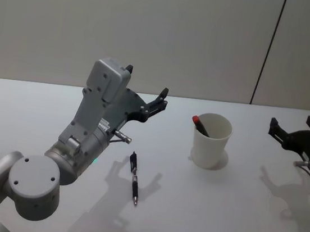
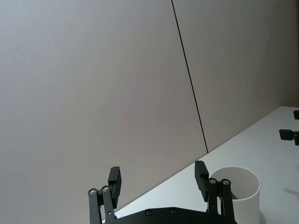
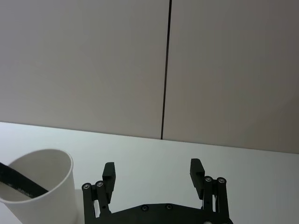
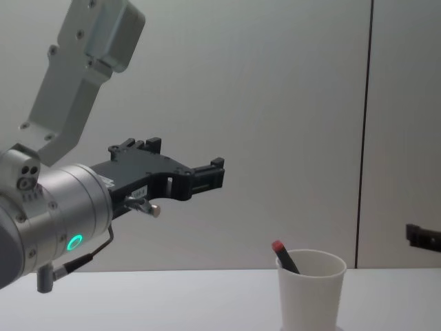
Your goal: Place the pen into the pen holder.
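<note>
A black pen (image 1: 133, 178) lies flat on the white table, near its front, below my left gripper. The pen holder (image 1: 211, 140) (image 4: 310, 286), a white paper cup, stands upright to the right of it. Inside the cup leans a second pen with a red cap (image 1: 201, 125) (image 4: 282, 256). My left gripper (image 1: 146, 81) (image 2: 158, 177) (image 4: 186, 162) hangs open and empty above the table, left of the cup (image 2: 238, 196). My right gripper (image 1: 292, 124) (image 3: 153, 170) stands open and empty to the right of the cup (image 3: 42, 186).
The white table (image 1: 233, 216) runs back to a plain grey wall with a dark vertical seam (image 1: 267, 50). The left arm's grey wrist housing (image 1: 104, 95) rises high over the table's left half.
</note>
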`<state>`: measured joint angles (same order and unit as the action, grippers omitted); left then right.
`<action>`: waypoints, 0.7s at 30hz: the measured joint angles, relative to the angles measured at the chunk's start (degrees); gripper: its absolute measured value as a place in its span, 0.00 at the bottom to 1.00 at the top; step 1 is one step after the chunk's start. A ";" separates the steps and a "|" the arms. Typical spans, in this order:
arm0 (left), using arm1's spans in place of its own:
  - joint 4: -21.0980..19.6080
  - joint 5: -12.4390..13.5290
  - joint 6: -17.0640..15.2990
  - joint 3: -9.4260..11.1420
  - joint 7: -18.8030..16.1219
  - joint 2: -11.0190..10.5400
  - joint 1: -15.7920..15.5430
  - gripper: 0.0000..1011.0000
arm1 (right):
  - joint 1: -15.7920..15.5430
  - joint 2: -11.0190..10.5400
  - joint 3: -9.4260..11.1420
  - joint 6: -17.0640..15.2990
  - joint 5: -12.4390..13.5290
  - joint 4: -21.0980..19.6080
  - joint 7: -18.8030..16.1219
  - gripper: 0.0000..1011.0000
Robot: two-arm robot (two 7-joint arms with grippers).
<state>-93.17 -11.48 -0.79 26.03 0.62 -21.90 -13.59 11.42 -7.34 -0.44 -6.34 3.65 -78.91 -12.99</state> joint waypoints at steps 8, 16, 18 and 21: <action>0.00 0.00 0.00 0.00 0.00 0.00 0.00 0.99 | -1.93 -1.29 0.90 -1.85 -1.10 -2.26 -1.00 0.99; 0.00 0.00 0.00 0.00 0.00 0.00 0.00 0.99 | -3.85 -2.41 1.71 -3.01 -1.54 -4.42 -2.14 0.99; 0.00 0.00 0.00 0.00 0.00 0.00 0.00 0.99 | -4.33 -2.66 1.90 -3.32 -1.60 -4.95 -2.40 0.99; 0.00 0.00 0.00 0.00 0.01 0.00 0.00 0.99 | -4.80 -2.93 2.08 -3.64 -1.65 -5.52 -2.70 0.99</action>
<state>-93.18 -11.48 -0.80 26.03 0.63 -21.89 -13.59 6.62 -10.27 1.64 -9.98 2.00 -84.42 -15.69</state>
